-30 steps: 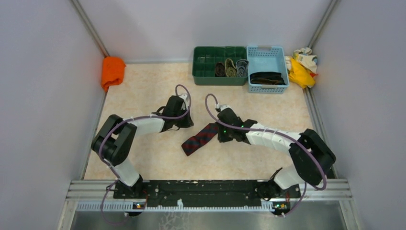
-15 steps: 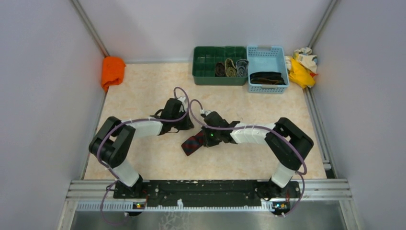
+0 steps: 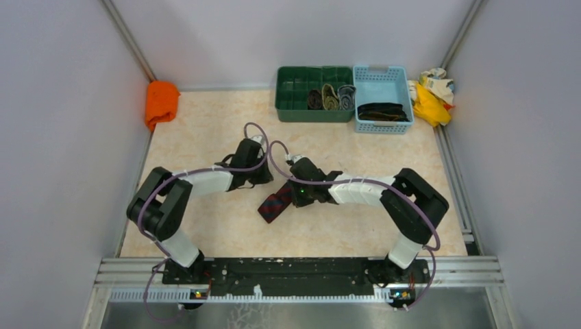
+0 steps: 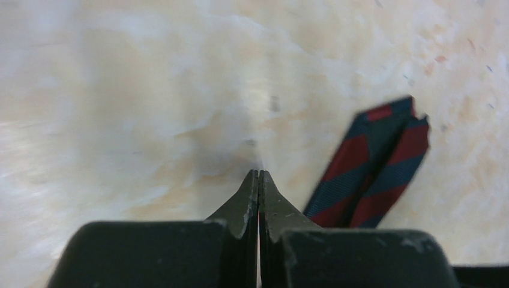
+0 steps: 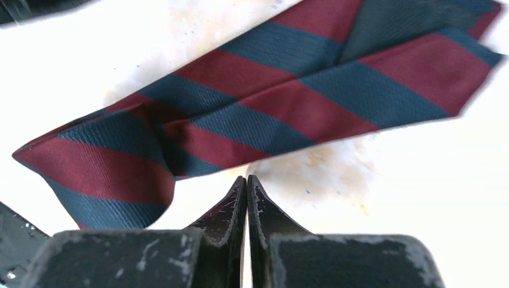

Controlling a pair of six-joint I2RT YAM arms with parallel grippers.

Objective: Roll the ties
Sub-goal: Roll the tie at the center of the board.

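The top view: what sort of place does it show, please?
Probably a lab robot cell: plain walls enclose the table, two arms stand on a metal rail, rolled ties sit in a green tray.

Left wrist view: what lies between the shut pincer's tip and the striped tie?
Nothing: only bare marbled table separates the tip of the left pincer from the red-navy tie, as the left wrist view shows.

Right arm swung left, its elbow folded in from the right edge, right gripper now farther left over the dark red tie, less of the tie showing, left gripper nudged slightly left.
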